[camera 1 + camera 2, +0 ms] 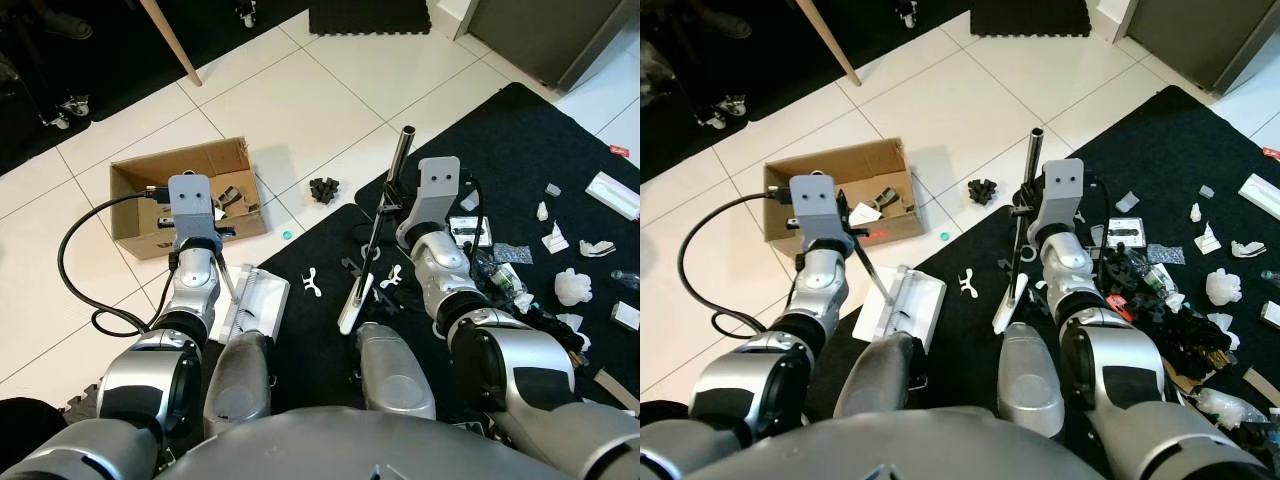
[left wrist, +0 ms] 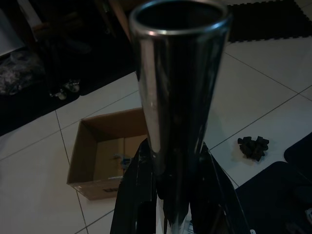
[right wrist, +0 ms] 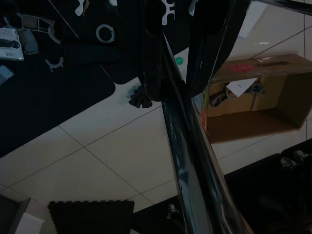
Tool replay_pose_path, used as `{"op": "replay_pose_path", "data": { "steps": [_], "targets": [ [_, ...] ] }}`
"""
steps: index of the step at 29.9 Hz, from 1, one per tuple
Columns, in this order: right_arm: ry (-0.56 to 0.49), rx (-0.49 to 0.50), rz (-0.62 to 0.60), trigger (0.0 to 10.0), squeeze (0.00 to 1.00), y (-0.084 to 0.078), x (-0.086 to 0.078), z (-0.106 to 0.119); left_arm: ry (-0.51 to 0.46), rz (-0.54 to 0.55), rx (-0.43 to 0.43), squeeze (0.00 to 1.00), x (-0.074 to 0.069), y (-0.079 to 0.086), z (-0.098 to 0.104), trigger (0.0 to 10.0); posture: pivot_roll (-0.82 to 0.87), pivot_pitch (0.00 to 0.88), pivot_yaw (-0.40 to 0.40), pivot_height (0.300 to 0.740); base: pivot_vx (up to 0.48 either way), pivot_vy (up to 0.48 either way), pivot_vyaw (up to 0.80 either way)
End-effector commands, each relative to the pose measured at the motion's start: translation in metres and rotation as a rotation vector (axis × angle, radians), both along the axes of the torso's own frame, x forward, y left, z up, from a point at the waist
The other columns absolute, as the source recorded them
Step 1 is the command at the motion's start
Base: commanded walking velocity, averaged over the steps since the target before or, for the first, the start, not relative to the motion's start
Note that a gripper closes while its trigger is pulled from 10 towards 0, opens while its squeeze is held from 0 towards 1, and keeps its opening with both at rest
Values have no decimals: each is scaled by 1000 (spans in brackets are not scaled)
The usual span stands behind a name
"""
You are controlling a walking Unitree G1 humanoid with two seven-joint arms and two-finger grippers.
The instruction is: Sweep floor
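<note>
Broom, metal-handled, is standing tilted in the right gripper, whose black fingers are closing on the shaft below its open top end; the white head of the broom is resting on the black mat below and to the robot's side of that gripper.

Dustpan, white, is lying flat at the edge of the mat and the white tile floor, just below the left gripper. Left gripper is clamping a shiny metal tube, the dustpan's handle, with one black finger on each side of it.

Cardboard box, open-topped and holding a few small items, is sitting on the tile just beyond the left gripper.

Small black clump is lying on the tile between the two grippers, a little ahead of them. Small green disc is lying on the tile at the mat's edge, near the box.

White scraps, wrappers and other litter are lying scattered over the mat out to the right of the right gripper.

Black cable is looping over the tile to the left of the left arm.
</note>
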State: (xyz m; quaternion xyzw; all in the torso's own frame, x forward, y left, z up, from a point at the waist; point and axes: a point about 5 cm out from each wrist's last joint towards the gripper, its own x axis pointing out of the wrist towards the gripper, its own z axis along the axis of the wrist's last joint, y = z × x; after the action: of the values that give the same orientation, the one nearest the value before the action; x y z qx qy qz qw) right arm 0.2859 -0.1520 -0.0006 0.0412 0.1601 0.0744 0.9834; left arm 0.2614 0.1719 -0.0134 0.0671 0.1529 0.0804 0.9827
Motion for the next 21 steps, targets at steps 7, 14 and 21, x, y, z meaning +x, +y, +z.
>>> {"op": "replay_pose_path", "data": {
  "steps": [7,14,21],
  "targets": [
    [33,-12,-1,10000,0,-1,-5,-6,149,-12,66,0,-20,12,-21,10000,-27,0,35,740,0,0,0],
    [34,-22,8,10000,0,0,-6,-6,153,-10,65,0,-20,13,-21,10000,-29,0,35,740,0,0,0],
    [33,-25,10,10000,0,1,-6,-7,161,-10,59,0,-20,13,-22,10000,-28,0,34,740,0,0,0]
  ]
}}
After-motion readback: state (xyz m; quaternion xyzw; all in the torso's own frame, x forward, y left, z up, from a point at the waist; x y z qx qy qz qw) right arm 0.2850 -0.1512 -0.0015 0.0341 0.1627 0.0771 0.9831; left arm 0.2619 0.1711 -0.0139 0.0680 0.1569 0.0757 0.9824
